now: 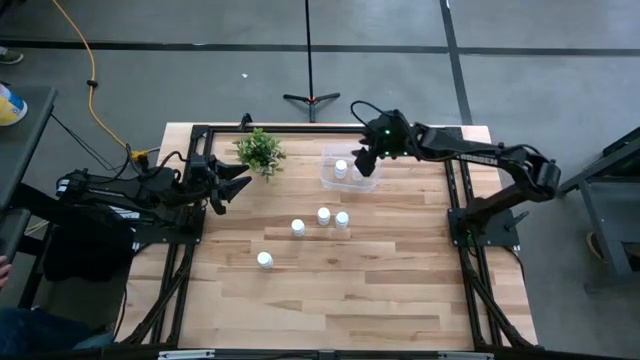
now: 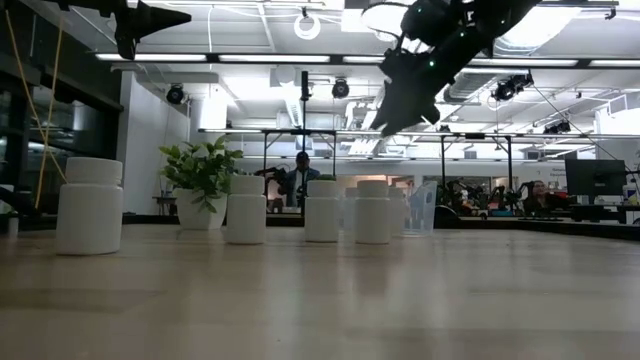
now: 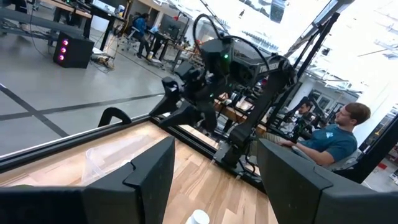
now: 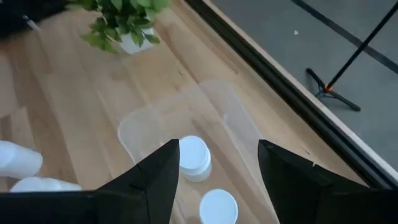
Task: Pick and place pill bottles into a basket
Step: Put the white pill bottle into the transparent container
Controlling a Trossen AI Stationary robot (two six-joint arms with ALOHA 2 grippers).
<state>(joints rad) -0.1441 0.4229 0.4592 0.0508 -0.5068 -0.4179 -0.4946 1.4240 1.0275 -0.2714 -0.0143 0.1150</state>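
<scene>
The clear basket [image 1: 352,170] sits at the table's far middle, with two white pill bottles standing in it [image 4: 194,157] [image 4: 218,206]. Several more bottles stand on the wood: three in a loose row [image 1: 298,227] [image 1: 323,215] [image 1: 342,219] and one nearer [image 1: 264,260]. My right gripper [image 1: 364,158] hangs open and empty above the basket [image 4: 186,118], its fingers [image 4: 155,174] pointing down over the two bottles. My left gripper [image 1: 238,180] is open and empty above the table's left edge, level, pointing toward the table's right.
A small green potted plant [image 1: 260,150] stands on the table to the left of the basket. The black frame rails [image 1: 200,200] run along the table's left, right and far edges. People sit in the room beyond [image 3: 333,134].
</scene>
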